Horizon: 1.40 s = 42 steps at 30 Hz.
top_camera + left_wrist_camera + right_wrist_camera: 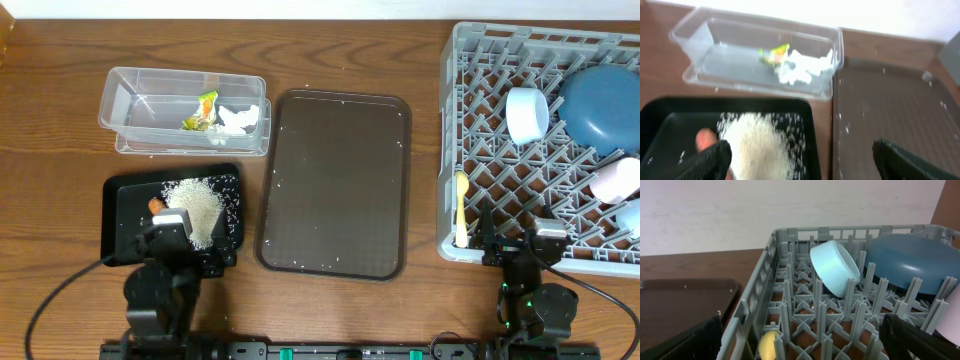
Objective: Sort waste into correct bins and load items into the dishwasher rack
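Table (60, 100): tub (120, 100), black bin (125, 215), tray (335, 180), rack (447, 150)

Clear tub (128, 100): yellow-green wrapper (205, 110), crumpled white tissue (238, 118) inside.
Black tray (122, 222): rice heap (197, 208), orange carrot (157, 204) just left.
Grey rack (452, 120): dark-blue bowl (600, 105) (tilted, far corner), white bowl (526, 114) on side, pink cup (615, 180), light-blue cup (630, 215), yellow spoon (461, 205) by left wall.

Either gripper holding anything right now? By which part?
Nothing held. The left gripper and right gripper are both open wide, with nothing between the jaws.
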Each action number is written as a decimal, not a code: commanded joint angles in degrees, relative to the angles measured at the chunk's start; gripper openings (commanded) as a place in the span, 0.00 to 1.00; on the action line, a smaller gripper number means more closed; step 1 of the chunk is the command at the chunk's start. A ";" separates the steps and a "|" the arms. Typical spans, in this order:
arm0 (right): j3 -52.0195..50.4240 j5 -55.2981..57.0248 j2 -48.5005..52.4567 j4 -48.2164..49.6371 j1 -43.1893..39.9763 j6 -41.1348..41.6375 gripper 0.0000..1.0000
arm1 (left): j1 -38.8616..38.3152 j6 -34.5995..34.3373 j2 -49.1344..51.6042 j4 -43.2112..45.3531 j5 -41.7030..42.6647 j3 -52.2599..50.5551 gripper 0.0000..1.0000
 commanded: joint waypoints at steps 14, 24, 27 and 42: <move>-0.07 0.17 -0.37 -0.22 -0.72 -0.72 0.99 | 1.70 3.67 -10.12 31.74 -1.75 -19.63 0.92; -0.07 0.17 -0.35 -0.22 -0.72 -0.72 0.99 | 1.70 4.44 -10.12 21.44 -1.77 -19.63 0.93; -0.07 0.17 -0.35 -0.22 -0.72 -0.72 0.99 | 1.70 4.46 -10.12 21.44 -1.77 -19.63 0.92; -0.07 0.17 -0.35 -0.22 -0.72 -0.72 0.99 | 1.70 4.44 -9.99 21.44 -1.77 -19.63 0.92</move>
